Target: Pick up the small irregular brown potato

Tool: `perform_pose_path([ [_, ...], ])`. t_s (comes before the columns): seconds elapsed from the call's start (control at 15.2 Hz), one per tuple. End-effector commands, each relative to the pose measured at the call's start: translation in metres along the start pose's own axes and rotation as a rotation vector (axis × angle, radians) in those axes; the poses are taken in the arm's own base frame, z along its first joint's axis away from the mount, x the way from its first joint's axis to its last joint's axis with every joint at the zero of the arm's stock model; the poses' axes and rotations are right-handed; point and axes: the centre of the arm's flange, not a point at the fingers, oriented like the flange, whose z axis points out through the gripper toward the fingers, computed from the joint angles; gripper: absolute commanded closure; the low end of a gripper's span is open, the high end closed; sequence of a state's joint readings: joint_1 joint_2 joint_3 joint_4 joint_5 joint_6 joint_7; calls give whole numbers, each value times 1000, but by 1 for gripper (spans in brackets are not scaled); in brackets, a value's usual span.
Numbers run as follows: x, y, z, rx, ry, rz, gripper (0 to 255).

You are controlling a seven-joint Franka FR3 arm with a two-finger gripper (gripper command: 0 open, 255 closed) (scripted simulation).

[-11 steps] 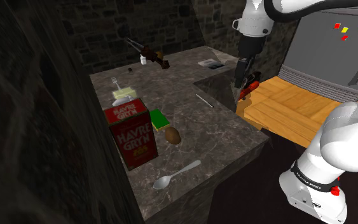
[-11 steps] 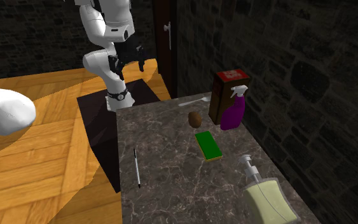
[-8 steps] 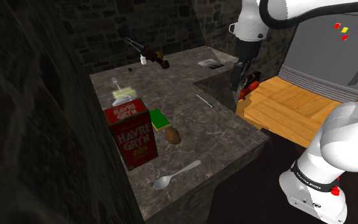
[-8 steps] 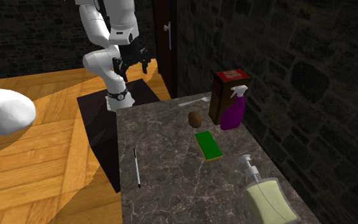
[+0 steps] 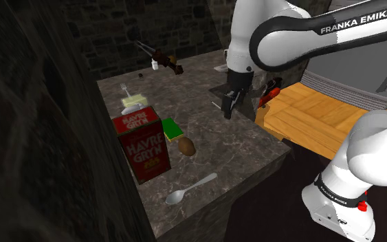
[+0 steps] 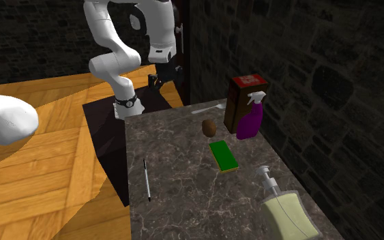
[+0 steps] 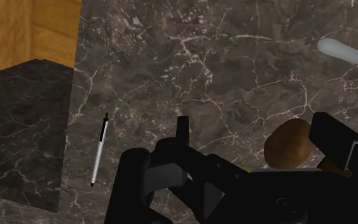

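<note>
Over the marble counter [image 5: 243, 148] the gripper [image 5: 227, 108] now hangs, swung in from above the wooden floor, its fingers spread apart and empty, near the pen [image 7: 98, 153]. Also near the gripper, the brown potato [image 5: 186, 146] lies between a green sponge [image 5: 173, 128] and a spoon [image 5: 190, 188], its long axis roughly along that line. The second exterior view adds a purple spray bottle [image 6: 250, 121] against the red box [image 6: 246, 95].

The dark marble bench [image 5: 234, 147] carries a red HAVRE GRYN box [image 5: 142, 146], just beside it a purple spray bottle [image 6: 250, 123], a brown potato [image 5: 186, 146] and a green sponge [image 6: 223, 155], further a grey spoon [image 5: 190, 188], a white pen [image 6: 146, 179] and a pale soap bottle [image 6: 287, 211].
</note>
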State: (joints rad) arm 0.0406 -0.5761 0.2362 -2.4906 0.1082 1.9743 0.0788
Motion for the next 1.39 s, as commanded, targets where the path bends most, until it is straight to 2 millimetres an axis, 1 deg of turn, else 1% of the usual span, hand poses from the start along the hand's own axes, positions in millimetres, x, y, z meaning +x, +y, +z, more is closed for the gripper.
perform_pose_path([
  [0.0, 12, -19, 15, -11, 11, 17, 0],
  [0.4, 49, -74, 62, -45, 36, 64, 0],
  [0.86, 96, -134, 118, -86, 66, 118, 0],
  [0.92, 100, -139, 123, -89, 68, 122, 0],
  [1.32, 98, -139, 155, -89, 68, 122, 0],
])
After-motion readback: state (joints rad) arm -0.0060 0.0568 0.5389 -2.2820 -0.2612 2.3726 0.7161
